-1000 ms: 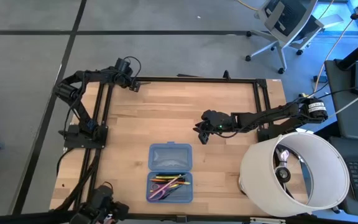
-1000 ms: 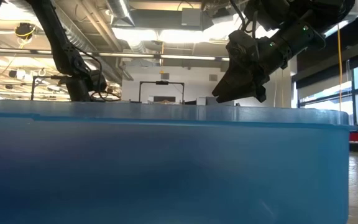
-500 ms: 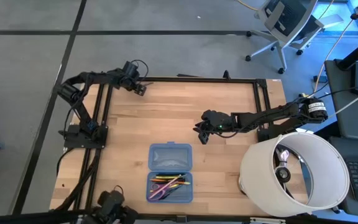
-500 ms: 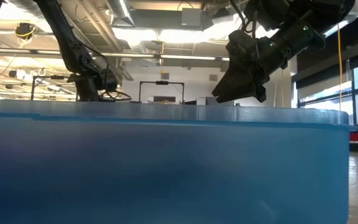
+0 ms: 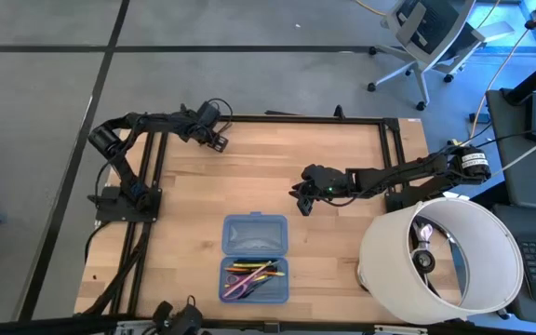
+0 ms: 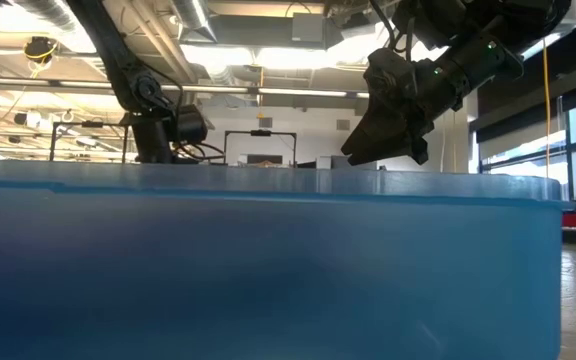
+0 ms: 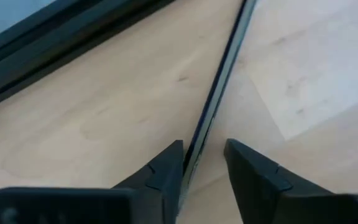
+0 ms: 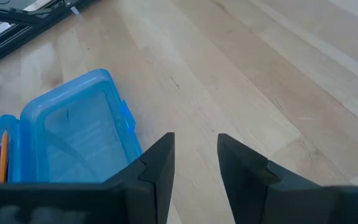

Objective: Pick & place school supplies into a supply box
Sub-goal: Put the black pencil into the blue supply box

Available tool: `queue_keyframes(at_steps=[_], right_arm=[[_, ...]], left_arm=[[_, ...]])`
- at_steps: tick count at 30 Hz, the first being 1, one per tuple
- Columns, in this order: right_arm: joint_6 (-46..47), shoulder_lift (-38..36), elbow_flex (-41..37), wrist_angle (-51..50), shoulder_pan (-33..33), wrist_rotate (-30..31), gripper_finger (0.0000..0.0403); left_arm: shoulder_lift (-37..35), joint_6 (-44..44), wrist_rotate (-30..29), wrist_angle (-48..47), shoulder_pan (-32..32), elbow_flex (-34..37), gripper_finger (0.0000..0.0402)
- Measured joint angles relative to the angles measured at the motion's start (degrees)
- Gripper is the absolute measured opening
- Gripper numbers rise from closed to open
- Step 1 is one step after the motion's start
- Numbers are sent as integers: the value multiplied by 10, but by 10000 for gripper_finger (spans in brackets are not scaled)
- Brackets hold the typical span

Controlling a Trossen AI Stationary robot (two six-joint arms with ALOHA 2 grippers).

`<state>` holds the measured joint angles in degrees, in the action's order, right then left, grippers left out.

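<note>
Left claw (image 7: 204, 146) hangs low over the far left corner of the table (image 5: 249, 177). Its fingers stand slightly apart, astride a thin dark stick (image 7: 225, 68) that lies flat on the wood and runs straight away from the fingertips. The stick is probably a black pen, though this cannot be confirmed. Whether either finger touches it cannot be told.

Right claw (image 8: 194, 138) waits above the middle of the table, fingers apart and empty.

Layout, taken from the left claw:
- A white drum (image 5: 440, 256) stands well away, at the opposite corner, past the right claw.
- The blue supply box (image 5: 255, 233) lies open and flat, well apart, toward the near edge. Its empty half is the nearer one.
- Pencils, pens and purple-handled scissors (image 5: 252, 274) already lie in its farther half.

Judged step: grasp the stick, which appears to be the last item left outside the box.

To do this well:
1. Centre the stick between the fingers before closing, since a thin round item rolls when pushed from one side.
2. Lower until the fingertips nearly meet the wood.
3. Close near the middle of the stick so it lifts level.
4. Lift straight up before travelling to the box.
</note>
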<state>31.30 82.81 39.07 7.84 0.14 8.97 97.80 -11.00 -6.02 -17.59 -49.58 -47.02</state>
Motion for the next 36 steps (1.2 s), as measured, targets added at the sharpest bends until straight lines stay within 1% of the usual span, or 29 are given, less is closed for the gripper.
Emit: queue_keyframes(at_steps=[5, 10, 14, 18, 21, 24, 30, 34, 36], right_arm=[[0, 0, 0, 0, 0, 0, 126], [0, 0, 0, 0, 0, 0, 126], [0, 0, 0, 0, 0, 0, 126], [1, 0, 0, 0, 0, 0, 126], [1, 0, 0, 0, 0, 0, 126], [1, 0, 0, 0, 0, 0, 126], [1, 0, 0, -1, 0, -1, 126], [2, 0, 0, -1, 0, -1, 126], [5, 0, 0, -1, 0, -1, 126]], left_arm=[[0, 0, -24, 1, 19, 5, 95], [1, 1, -19, -1, 25, 6, 91], [1, -15, -15, -3, 26, 8, 96], [-3, -57, -7, 29, 19, 34, 103], [-4, -68, -22, 36, 30, 39, 107], [-4, -94, -14, 36, 34, 39, 113], [-5, -76, -23, 24, 47, 39, 128], [-6, -85, -8, 19, 49, 39, 132], [-6, -99, -13, 19, 53, 39, 131]])
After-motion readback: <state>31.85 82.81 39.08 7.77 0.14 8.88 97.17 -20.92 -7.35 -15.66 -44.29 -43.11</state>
